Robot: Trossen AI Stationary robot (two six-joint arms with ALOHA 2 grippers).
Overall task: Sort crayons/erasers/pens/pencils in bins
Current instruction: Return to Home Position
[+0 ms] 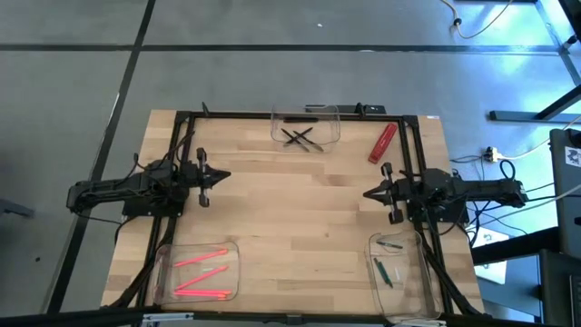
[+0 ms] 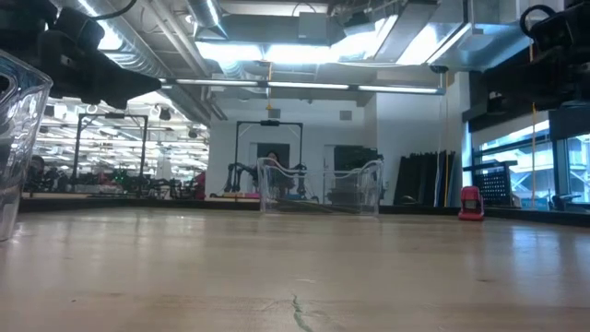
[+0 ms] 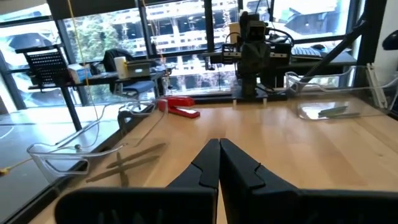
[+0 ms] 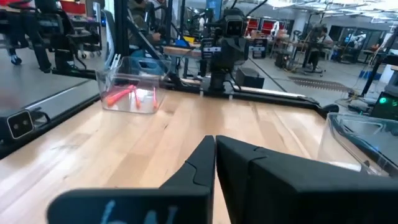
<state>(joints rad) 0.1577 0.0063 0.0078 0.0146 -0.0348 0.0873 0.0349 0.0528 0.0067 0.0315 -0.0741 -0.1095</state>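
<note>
Three clear bins stand on the table. The near left bin (image 1: 196, 271) holds pink-red sticks (image 1: 201, 272); it also shows in the right wrist view (image 4: 130, 87). The far middle bin (image 1: 305, 125) holds black sticks (image 1: 300, 138), crossed on its floor. The near right bin (image 1: 399, 272) holds short dark green-grey sticks (image 1: 385, 271). My left gripper (image 1: 225, 176) is shut and empty above the table's left side; its fingertips (image 3: 219, 144) meet. My right gripper (image 1: 367, 193) is shut and empty above the right side, fingertips (image 4: 214, 140) together.
A chunky red oblong block (image 1: 382, 143) lies on the wood at the far right, beside the far bin; it also shows in the low view (image 2: 471, 205). A dark frame runs along the table's far and side edges. Bare wood lies between the two grippers.
</note>
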